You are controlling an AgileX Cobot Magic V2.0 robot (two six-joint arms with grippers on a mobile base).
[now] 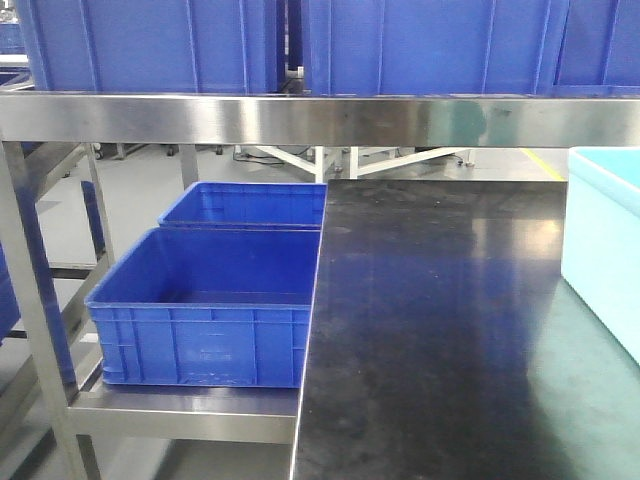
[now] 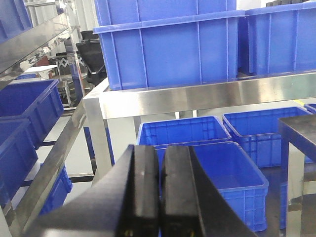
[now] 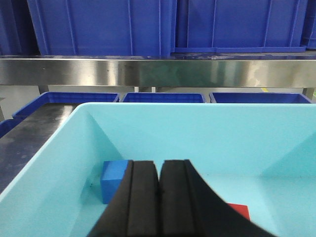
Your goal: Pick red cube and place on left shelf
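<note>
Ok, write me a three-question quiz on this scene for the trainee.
1. True or false: the red cube lies inside the light blue tub.
2. The right gripper is: A) shut and empty; B) holding the red cube; C) wide open.
3. Fill in: the other cube in the tub is coloured ____.

Key: 1 true; 2 A; 3 blue.

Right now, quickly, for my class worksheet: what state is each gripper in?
Left gripper: shut, holding nothing.
Right gripper: shut, holding nothing; the red cube is not gripped.
</note>
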